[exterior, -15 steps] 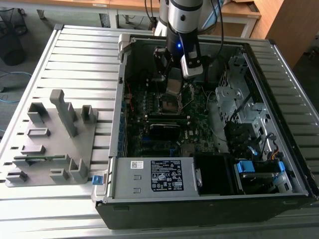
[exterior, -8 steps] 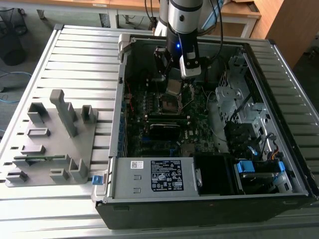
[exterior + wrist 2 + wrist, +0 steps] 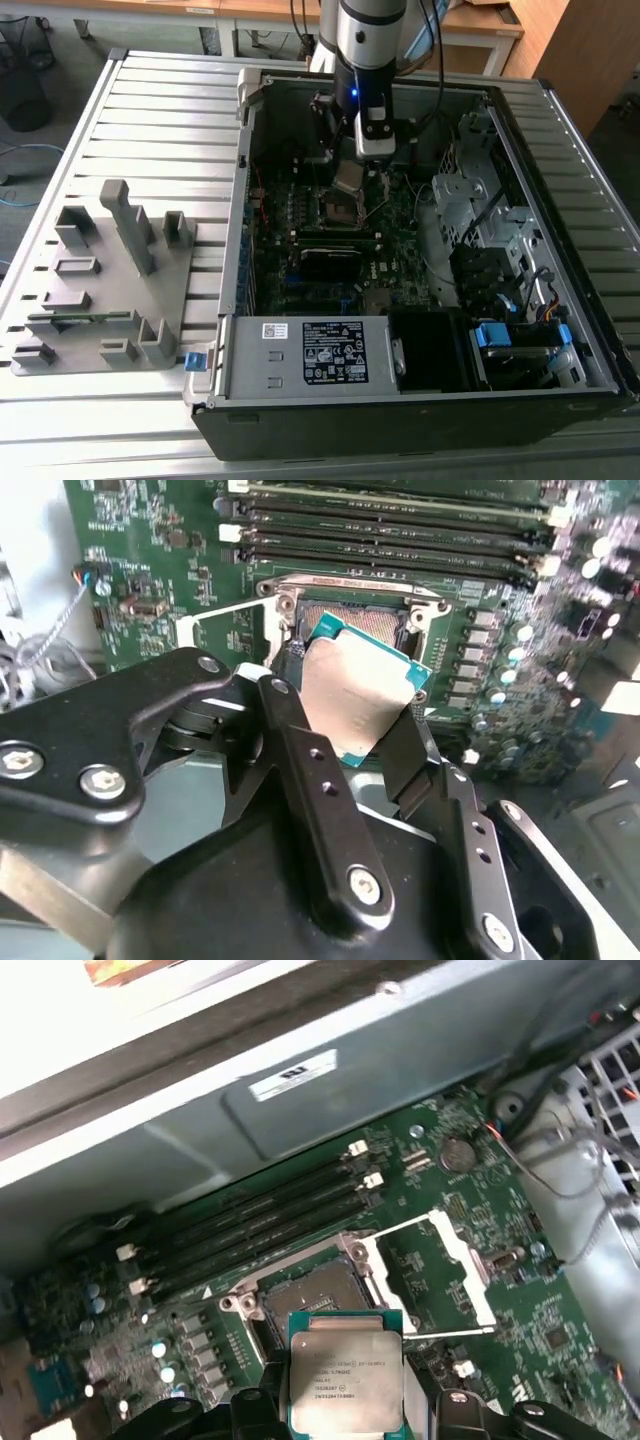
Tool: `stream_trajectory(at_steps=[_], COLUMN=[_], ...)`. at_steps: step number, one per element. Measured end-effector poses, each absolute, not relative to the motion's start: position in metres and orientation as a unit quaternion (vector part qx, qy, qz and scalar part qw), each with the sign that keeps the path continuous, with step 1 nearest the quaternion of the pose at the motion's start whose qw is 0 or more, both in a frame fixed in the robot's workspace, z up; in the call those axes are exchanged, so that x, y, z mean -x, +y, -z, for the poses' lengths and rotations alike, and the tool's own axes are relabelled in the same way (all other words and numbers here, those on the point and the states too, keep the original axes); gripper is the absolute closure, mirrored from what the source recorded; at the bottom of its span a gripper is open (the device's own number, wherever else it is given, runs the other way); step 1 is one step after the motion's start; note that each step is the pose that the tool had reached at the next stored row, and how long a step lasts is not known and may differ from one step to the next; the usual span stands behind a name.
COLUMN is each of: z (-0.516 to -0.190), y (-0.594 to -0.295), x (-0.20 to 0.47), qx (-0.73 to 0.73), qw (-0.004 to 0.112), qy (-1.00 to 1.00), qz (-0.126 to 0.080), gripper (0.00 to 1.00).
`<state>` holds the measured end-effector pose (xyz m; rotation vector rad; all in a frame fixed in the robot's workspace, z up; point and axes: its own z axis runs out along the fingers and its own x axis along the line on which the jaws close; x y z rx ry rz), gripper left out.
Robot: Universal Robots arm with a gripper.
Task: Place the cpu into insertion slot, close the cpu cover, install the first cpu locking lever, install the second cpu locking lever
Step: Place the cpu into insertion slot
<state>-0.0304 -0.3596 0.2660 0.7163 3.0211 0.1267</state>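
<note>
Slatted bench point(image 3: 150, 110) carries an open case point(image 3: 400, 420). Hand point(image 3: 352, 695) grips the cpu point(image 3: 345, 1380) between its fingers, just above the socket point(image 3: 305, 1300). Cover point(image 3: 470, 1275) lies flipped open beside the socket.

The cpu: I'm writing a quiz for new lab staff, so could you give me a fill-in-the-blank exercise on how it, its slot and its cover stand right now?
1. The gripper holds the cpu by two opposite ____.
2. The insertion slot close by it is ____.
3. The cpu cover beside the slot is swung ____.

Missing words: edges; empty; open.
</note>
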Motion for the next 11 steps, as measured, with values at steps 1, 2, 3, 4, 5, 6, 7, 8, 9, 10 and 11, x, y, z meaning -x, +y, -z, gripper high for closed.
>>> stream_trajectory(at_steps=[1, 2, 3, 4, 5, 6, 7, 8, 9, 10, 11], z=[-0.2657, -0.2654, -0.2652, -0.2649, -0.2647, -0.2644, -0.2641, -0.2639, -0.2636, -0.2633, -0.2631], y=[-0.3596, -0.3596, -0.3596, -0.3597, -0.3596, -0.3596, -0.3596, -0.3596, -0.3596, -0.3596, -0.3596], x=[0.0304, 0.0304, 0.0304, 0.0304, 0.0304, 0.0304, 0.0304, 0.0304, 0.0304, 0.0304, 0.0304], qx=[-0.239, -0.248, -0.257, -0.265, -0.274, -0.283, -0.292, -0.301, -0.309, -0.318, -0.326], qw=[0.017, 0.018, 0.018, 0.019, 0.019, 0.019, 0.02, 0.02, 0.02, 0.021, 0.021], qy=[0.97, 0.968, 0.966, 0.963, 0.961, 0.958, 0.955, 0.953, 0.95, 0.947, 0.944], qz=[-0.041, -0.04, -0.04, -0.04, -0.04, -0.04, -0.04, -0.039, -0.039, -0.039, -0.039], gripper=[0.46, 0.46, 0.46, 0.46, 0.46, 0.46, 0.46, 0.46, 0.46, 0.46, 0.46])
